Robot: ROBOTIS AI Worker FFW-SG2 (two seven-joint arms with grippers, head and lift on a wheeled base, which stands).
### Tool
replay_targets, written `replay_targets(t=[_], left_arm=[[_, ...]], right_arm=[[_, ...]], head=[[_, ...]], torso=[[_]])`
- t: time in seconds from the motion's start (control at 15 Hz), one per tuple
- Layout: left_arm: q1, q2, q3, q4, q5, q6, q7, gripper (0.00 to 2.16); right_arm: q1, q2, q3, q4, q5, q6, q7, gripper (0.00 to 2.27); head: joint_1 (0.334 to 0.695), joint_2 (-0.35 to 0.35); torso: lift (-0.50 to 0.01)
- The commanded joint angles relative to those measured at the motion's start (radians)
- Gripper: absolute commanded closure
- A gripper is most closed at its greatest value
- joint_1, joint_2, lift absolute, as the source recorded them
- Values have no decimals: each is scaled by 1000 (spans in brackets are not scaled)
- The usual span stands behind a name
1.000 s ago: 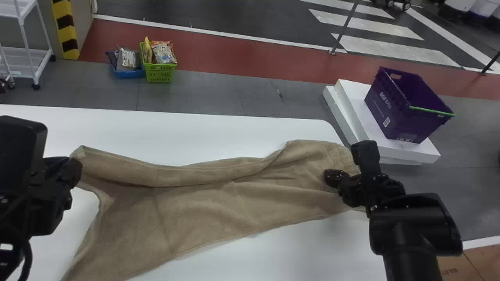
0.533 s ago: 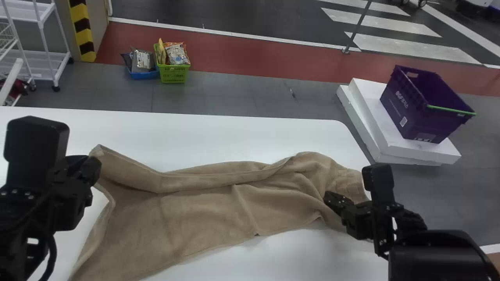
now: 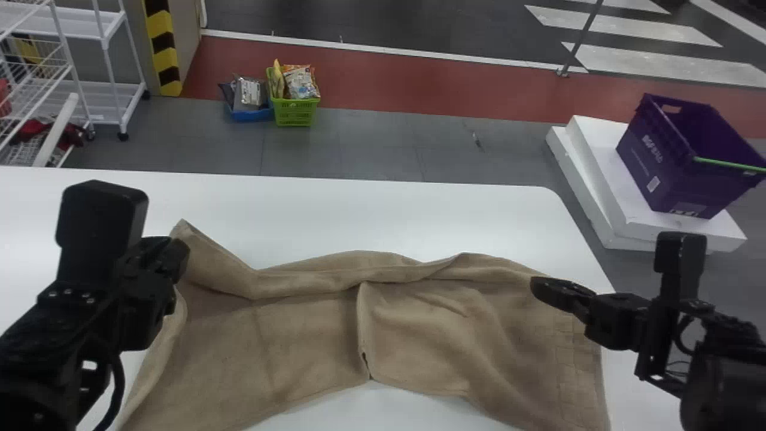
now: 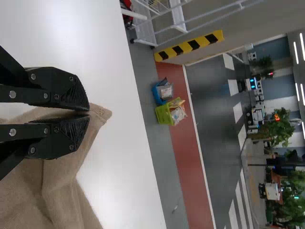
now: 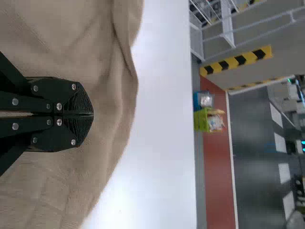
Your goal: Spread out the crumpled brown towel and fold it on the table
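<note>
Towel of brown woven cloth (image 3: 311, 335) lies spread across the smooth white table (image 3: 359, 206), its far edge folded over in a long ridge (a rather wavy one, with a crease running down near the middle). At the towel's far left corner, the black flat-fingered left gripper (image 3: 182, 250) is clamped on the cloth, while over the other end, near the checked band, the black flat-fingered right gripper (image 3: 537, 288) has its fingers pressed together.
</note>
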Motion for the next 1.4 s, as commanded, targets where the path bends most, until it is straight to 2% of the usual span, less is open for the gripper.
replay_targets(t=[0.0, 0.2, 0.27, 0.33, 0.47, 0.53, 0.6, 0.67, 0.73, 0.87, 1.13, 1.2, 1.27, 1.33], left_arm=[[4, 0, 0, 3, -1, -7, 1, 1004], [3, -2, -5, 12, -4, -10, 6, 1004], [-2, -2, -11, 19, -4, -10, 8, 1004], [-8, -2, -15, 29, -7, -10, 9, 1001], [-20, -2, -17, 46, -8, -10, 9, 1004], [-22, -2, -17, 50, -8, -10, 9, 1004], [-23, 0, -15, 52, -10, -10, 9, 1001], [-23, 0, -15, 52, -10, -10, 9, 1004], [-23, 0, -17, 52, -11, -10, 9, 1001], [-23, -2, -23, 50, -18, -10, 9, 1001], [-22, 0, -34, 46, -22, -10, 15, 1004], [-22, 0, -34, 46, -22, -10, 15, 1004], [-22, 0, -34, 47, -22, -10, 15, 1004], [-22, 0, -34, 47, -22, -10, 15, 1004]], right_arm=[[-32, -2, -43, 28, -35, 1, 7, 859], [-104, -8, -78, 110, -15, 4, 0, 863], [-169, -28, -104, 173, -8, 47, 4, 863], [-224, -57, -126, 238, -8, 108, 7, 866], [-320, -154, -127, 388, -20, 259, 34, 863], [-353, -178, -124, 439, -12, 283, 38, 859], [-376, -189, -119, 479, 0, 286, 38, 778], [-389, -197, -109, 495, 20, 289, 38, 414], [-394, -197, -104, 500, 32, 292, 40, 316], [-399, -198, -98, 500, 52, 302, 40, 316], [-399, -204, -64, 509, 70, 338, 53, 495], [-399, -208, -46, 514, 72, 351, 53, 765], [-399, -208, -30, 514, 78, 366, 63, 920], [-399, -206, -26, 514, 84, 375, 72, 961]], head=[[695, -261], [695, -281], [695, -287], [695, -296], [695, -320], [695, -331], [695, -341], [695, -350], [695, -350], [695, -350], [695, -350], [695, -350], [695, -350], [695, -350]], torso=[[-127], [-127], [-127], [-127], [-127], [-127], [-127], [-127], [-127], [-127], [-127], [-127], [-127], [-127]])
